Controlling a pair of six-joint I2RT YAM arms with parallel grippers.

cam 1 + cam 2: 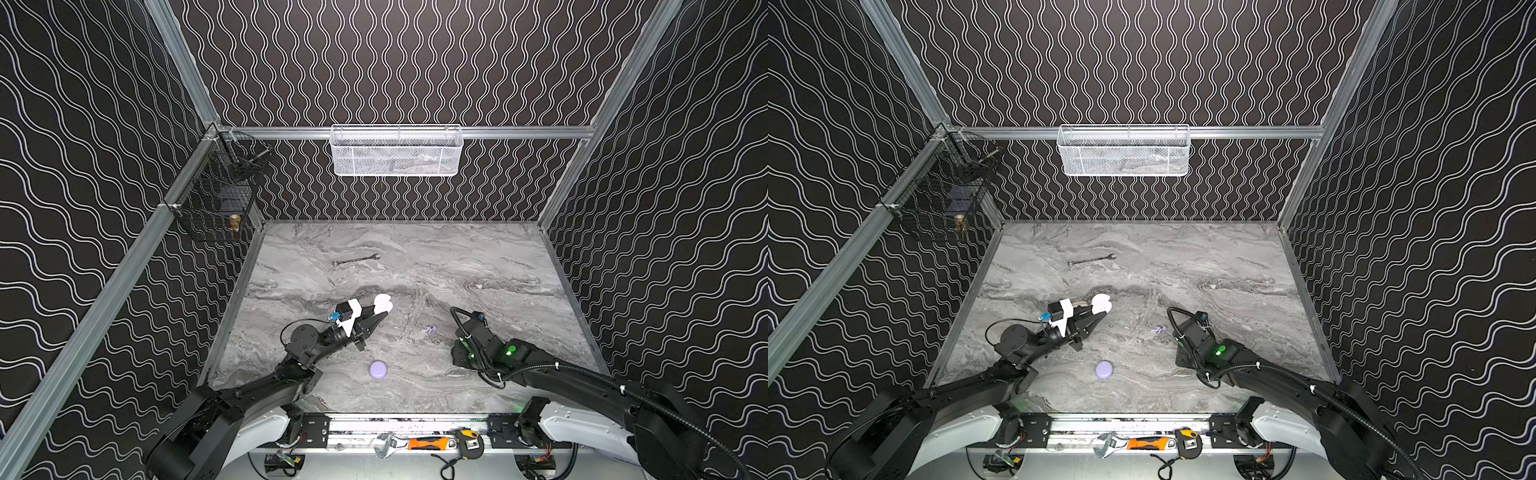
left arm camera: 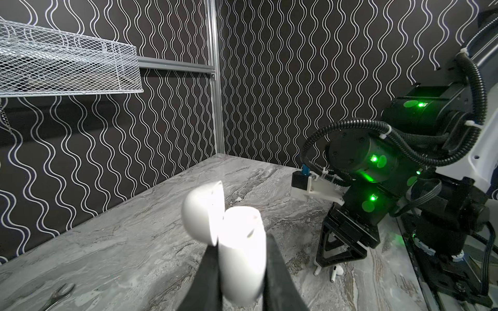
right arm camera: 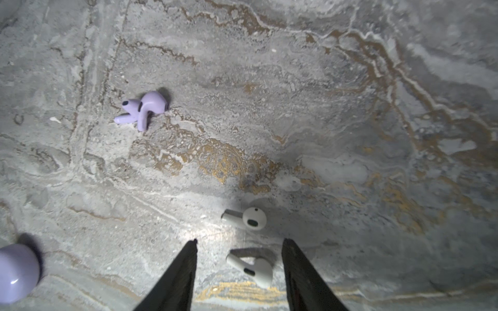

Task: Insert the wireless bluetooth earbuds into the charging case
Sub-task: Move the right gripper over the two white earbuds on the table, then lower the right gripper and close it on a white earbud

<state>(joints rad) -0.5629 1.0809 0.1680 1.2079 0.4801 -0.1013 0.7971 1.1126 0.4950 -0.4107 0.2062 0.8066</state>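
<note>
Gripping arm: your left gripper is clamped on the glossy white plastic charging case, whose rounded lid stands hinged open.
Free arm: your right gripper points down at the grey marble-patterned tabletop, jaws apart and holding nothing.
White pair: one small white stemmed plastic earbud lies on the tabletop between those jaws, touching neither; a second white earbud lies just beyond the tips.
Lavender pair: two pale-lavender stemmed earbuds lie crossed, touching each other, apart from the white pair.
Spare case: a round pale-lavender plastic case sits shut between your arms.
</note>
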